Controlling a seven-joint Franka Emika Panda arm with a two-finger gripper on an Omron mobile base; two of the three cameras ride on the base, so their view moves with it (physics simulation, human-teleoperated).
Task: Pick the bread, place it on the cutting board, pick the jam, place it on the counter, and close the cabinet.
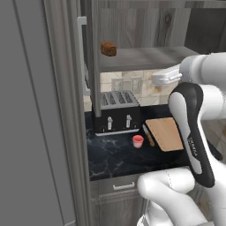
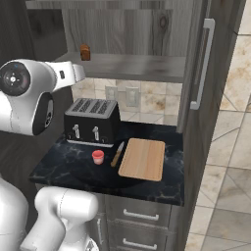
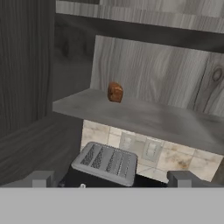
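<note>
Small dark brown crusty bread (image 3: 115, 92) upper centre on cabinet shelf (image 3: 144, 116), unpicked | gripper (image 3: 109, 179) wide open, empty | red-pink jam jar (image 1: 138, 141) on black marbled counter (image 1: 110, 154) | all steps pending

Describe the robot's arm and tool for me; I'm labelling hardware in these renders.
The glossy white arm has rounded, tube-like segments, with a black curved cover bearing small pale lettering. One joint ends in a dark round cap ringed in grey. The tool has two small square grey fingertips. No cables show.
</note>
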